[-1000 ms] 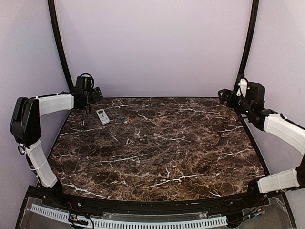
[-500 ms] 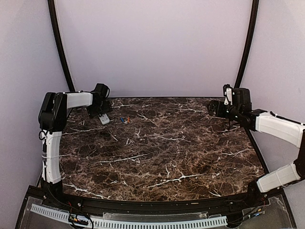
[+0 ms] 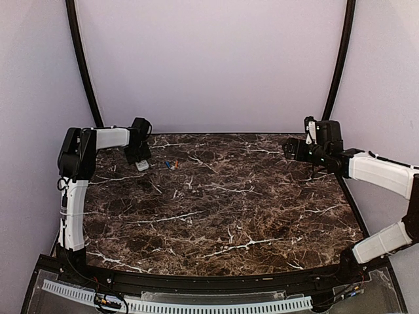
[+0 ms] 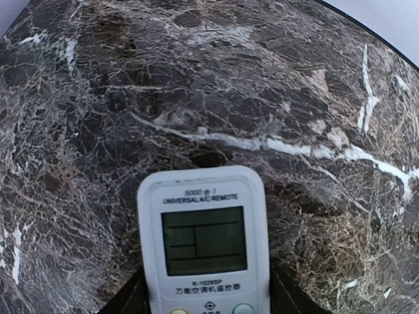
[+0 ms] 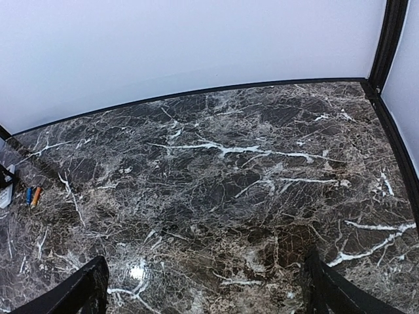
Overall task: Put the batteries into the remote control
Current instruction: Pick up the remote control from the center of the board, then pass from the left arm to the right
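Note:
The white remote control [image 4: 204, 242] lies face up on the marble table at the far left, screen end pointing away from my left gripper [image 4: 206, 302]. Its dark fingers [image 4: 128, 299] are closing in on both long sides of the remote, but it is not yet shut on it. From above, the left gripper [image 3: 139, 157] covers most of the remote [image 3: 142, 165]. Just right of it lie the two batteries, one bluish [image 3: 167, 164] and one orange-red [image 3: 175, 163], side by side and untouched. My right gripper [image 3: 289, 146] hovers open at the far right with nothing between its fingers [image 5: 88, 284].
The dark marble table [image 3: 222, 196] has a black rim and lilac walls close behind and at both sides. The right wrist view shows the batteries [image 5: 33, 195] far across the table at its left edge.
My left arm swung in from the back left corner and came down over the remote, and its jaws closed in on it. The right gripper moved slightly left and lower.

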### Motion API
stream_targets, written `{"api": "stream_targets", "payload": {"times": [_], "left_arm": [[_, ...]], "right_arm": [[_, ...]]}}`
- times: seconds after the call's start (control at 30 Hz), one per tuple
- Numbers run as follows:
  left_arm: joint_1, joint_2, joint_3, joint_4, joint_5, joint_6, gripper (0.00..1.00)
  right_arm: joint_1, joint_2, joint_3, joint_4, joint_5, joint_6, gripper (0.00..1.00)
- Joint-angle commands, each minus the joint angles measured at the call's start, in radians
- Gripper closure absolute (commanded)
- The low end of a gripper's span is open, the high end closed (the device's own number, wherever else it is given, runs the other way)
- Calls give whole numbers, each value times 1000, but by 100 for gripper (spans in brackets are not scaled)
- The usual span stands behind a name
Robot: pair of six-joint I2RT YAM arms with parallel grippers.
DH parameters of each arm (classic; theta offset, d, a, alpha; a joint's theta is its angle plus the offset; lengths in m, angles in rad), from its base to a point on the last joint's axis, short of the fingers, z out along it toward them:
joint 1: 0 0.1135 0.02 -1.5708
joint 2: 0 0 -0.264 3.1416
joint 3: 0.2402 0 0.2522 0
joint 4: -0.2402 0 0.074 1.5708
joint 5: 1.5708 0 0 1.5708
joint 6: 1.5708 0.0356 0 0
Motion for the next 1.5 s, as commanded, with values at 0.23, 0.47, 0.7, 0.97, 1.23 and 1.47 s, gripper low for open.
{"api": "stream_targets", "payload": {"times": [0.23,0.47,0.7,0.97,1.23,1.47], "left_arm": [[-3,-133,-140,46,149,-45,99],[-42,-452,-415,418,236,58,100],[-250,-845,-724,954,459,294,100],[-479,-1024,-755,1142,764,433,100],[-607,-1053,-736,1313,928,374,100],[-664,-1007,-721,1378,948,360,100]], "right_arm": [[12,-50,60,-46,-2,-9,1],[22,-123,109,-55,-181,-53,1],[162,-172,218,15,-561,-185,2],[362,-70,373,156,-843,-139,1],[515,44,408,353,-857,-111,1],[593,156,487,374,-886,-138,5]]}}
